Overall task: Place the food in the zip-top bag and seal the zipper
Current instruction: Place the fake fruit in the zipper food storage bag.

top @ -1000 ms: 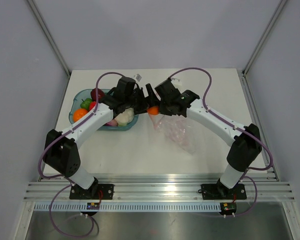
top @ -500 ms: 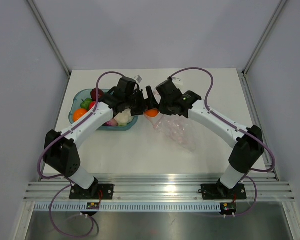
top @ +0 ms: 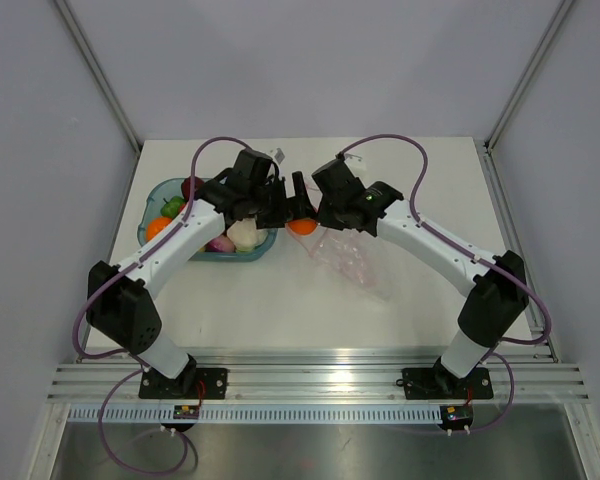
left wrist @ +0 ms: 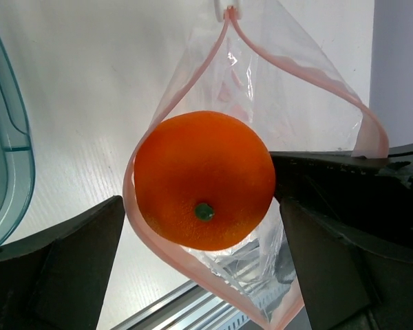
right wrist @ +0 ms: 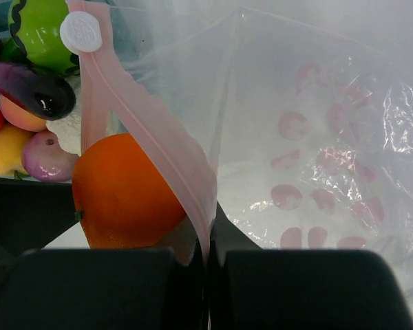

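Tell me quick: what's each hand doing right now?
Left hand: open around the orange at the mouth of the zip-top bag.
Right hand: closed on the zipper.

My left pincer (left wrist: 198,184) has eased the orange ball (top: 302,227) a little nearer my side, my left wrist has swung off the white cauliflower (top: 243,233) so more of it shows, the zip-top bag (top: 355,262) has drawn in slightly on the surface (top: 280,300).
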You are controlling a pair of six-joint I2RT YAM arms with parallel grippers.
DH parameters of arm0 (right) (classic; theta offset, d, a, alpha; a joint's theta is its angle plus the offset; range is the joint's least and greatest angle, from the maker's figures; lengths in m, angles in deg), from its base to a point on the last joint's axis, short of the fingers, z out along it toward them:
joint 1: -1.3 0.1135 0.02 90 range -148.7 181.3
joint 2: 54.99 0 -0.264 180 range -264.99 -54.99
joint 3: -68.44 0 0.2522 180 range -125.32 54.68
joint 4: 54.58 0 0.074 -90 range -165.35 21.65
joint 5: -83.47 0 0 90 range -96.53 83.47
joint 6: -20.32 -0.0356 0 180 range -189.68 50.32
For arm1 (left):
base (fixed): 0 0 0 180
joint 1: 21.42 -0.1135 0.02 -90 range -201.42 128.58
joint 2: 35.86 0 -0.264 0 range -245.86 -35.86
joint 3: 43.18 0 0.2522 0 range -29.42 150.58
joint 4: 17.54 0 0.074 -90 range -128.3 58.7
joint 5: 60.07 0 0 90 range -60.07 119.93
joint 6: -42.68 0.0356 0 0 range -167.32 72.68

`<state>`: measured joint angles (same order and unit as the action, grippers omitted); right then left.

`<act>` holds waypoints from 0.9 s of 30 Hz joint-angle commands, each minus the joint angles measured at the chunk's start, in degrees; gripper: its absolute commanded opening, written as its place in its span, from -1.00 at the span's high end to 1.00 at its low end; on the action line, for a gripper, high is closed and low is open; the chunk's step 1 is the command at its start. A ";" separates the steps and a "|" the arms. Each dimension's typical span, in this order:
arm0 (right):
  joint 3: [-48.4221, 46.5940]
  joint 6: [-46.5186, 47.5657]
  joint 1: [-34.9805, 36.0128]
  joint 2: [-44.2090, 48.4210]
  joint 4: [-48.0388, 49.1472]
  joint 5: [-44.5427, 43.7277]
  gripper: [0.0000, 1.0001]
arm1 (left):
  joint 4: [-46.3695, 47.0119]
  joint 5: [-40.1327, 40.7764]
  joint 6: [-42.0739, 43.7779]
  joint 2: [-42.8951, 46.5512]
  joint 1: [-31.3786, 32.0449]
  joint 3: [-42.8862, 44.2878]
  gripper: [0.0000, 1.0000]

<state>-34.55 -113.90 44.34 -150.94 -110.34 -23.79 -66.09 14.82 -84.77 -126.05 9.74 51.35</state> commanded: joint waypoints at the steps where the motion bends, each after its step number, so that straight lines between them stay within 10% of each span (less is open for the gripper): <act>1: -1.91 -0.24 0.11 -1.00 -0.98 -1.91 1.00 | -2.30 1.66 2.90 1.77 0.22 2.90 -0.98; 27: -1.03 0.02 0.11 1.46 0.42 -1.20 1.00 | -5.20 9.84 5.02 8.02 -0.66 -2.46 -0.64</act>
<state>-34.55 -113.86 44.34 -151.66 -111.20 -23.88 -71.88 23.23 -81.14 -118.40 9.37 49.50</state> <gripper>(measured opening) 0.010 0.823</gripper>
